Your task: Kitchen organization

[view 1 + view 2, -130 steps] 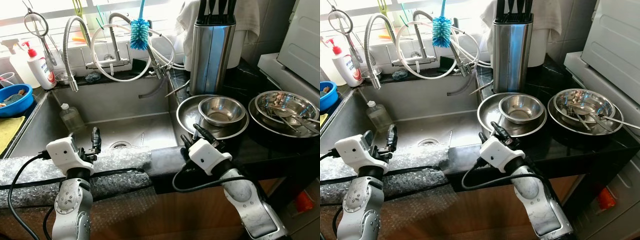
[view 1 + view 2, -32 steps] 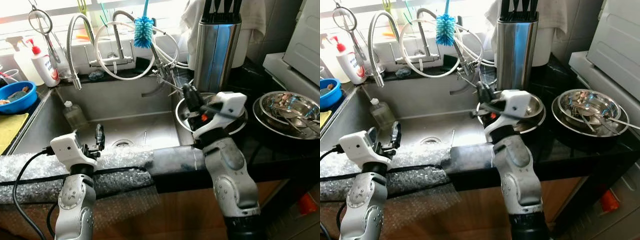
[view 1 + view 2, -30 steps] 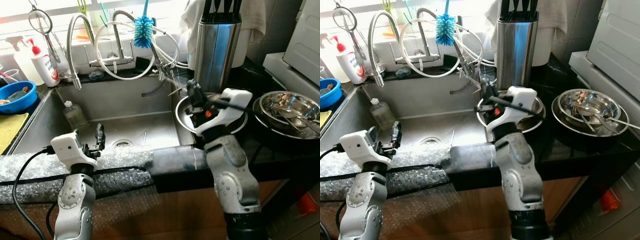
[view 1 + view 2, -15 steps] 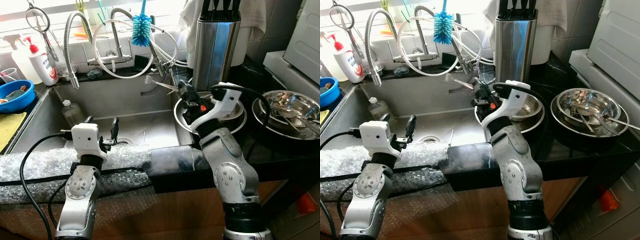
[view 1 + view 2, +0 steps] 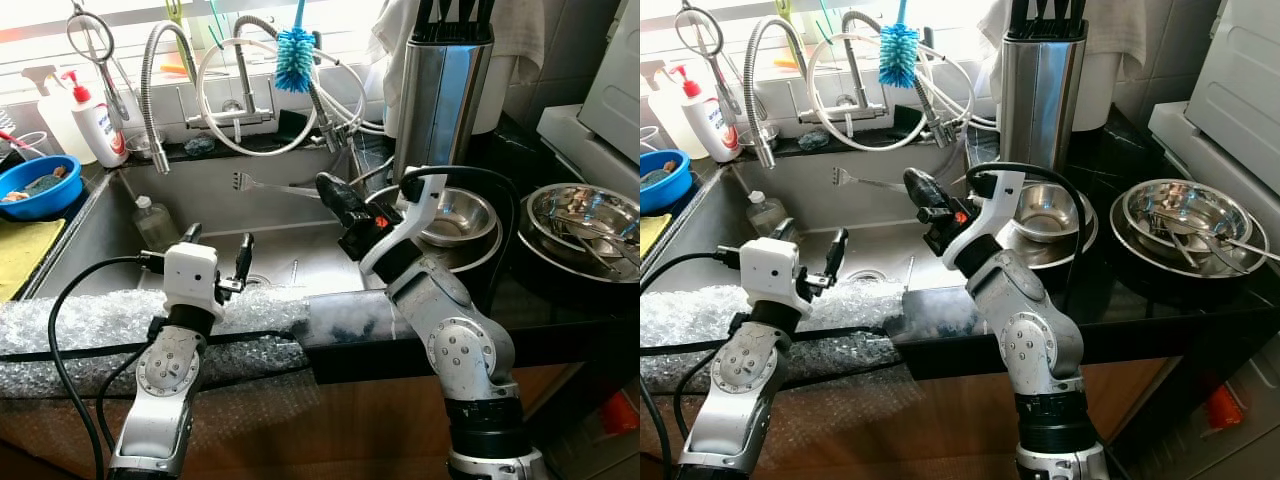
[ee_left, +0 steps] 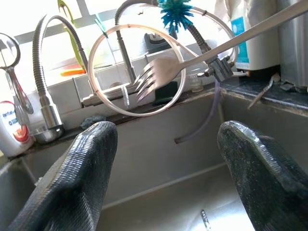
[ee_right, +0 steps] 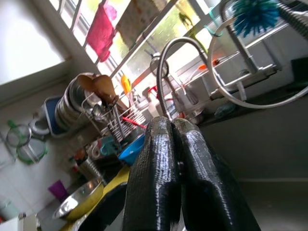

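A metal fork (image 5: 262, 186) juts out over the sink basin (image 5: 290, 235), tines toward the left. My right gripper (image 5: 335, 192) is shut on its handle, just left of the stacked steel bowls (image 5: 452, 214). In the right wrist view the two fingers (image 7: 159, 183) press together. My left gripper (image 5: 216, 246) stands open at the sink's front edge, nothing between its fingers. The left wrist view looks past both fingers (image 6: 89, 163) at the fork (image 6: 161, 72) held ahead of them in front of the faucet.
A steel knife block (image 5: 442, 95) stands behind the bowls. Another steel bowl (image 5: 585, 215) with utensils sits far right. A small bottle (image 5: 150, 218) lies in the sink. Faucet hoses (image 5: 250, 90), soap bottle (image 5: 97, 120) and blue bowl (image 5: 40, 185) line the back left. Bubble wrap (image 5: 90, 325) covers the front edge.
My right gripper has swung left from above the bowls out over the sink, carrying the fork. The left gripper has lifted and turned toward the faucet.
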You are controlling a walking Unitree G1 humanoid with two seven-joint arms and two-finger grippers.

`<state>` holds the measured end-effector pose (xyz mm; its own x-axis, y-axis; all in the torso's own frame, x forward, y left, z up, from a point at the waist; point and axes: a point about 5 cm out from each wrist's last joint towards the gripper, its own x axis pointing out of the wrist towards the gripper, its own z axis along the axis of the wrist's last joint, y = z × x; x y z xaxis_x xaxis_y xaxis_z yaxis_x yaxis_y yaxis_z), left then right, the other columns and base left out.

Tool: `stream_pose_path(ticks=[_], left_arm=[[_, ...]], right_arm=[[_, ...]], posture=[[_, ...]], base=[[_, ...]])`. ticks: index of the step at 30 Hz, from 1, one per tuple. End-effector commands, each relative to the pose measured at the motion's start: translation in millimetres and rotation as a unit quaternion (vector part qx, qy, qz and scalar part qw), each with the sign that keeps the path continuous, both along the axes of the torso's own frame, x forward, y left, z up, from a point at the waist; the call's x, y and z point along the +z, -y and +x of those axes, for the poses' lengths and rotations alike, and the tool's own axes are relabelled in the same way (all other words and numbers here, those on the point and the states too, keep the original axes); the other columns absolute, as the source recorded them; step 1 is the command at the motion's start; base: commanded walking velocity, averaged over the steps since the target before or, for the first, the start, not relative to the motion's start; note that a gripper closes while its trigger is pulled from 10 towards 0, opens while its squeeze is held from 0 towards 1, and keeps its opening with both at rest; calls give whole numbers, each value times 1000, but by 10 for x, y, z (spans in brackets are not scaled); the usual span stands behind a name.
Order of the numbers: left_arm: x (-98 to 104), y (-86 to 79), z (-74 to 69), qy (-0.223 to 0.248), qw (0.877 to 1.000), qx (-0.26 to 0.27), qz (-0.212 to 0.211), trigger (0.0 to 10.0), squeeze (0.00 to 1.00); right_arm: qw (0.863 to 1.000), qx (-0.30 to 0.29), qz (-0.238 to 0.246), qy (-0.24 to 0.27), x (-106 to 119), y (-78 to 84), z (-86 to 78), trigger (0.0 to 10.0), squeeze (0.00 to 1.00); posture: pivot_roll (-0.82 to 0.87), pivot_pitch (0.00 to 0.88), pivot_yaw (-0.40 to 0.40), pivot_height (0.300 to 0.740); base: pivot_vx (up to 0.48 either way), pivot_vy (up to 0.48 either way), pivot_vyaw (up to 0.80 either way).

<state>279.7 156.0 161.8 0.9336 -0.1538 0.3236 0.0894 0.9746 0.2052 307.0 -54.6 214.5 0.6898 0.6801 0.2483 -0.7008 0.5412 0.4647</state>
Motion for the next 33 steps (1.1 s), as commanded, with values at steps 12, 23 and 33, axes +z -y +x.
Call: stream_pose_path(ticks=[12, 23, 33], left_arm=[[87, 67, 12, 24, 999, -19, 37, 10000, 0], [82, 146, 3, 26, 997, -41, 56, 10000, 0], [82, 138, 8, 30, 997, -33, 69, 10000, 0]], right_arm=[[996, 41, -75, -2, -156, -215, -53, 10000, 0], [996, 42, -75, 4, -141, -243, -40, 10000, 0], [994, 71, -80, 16, -120, -322, -87, 10000, 0]], posture=[[-51, 0, 93, 740], [-51, 0, 93, 740], [-49, 0, 92, 740]], base=[[0, 0, 0], [0, 0, 0], [0, 0, 0]])
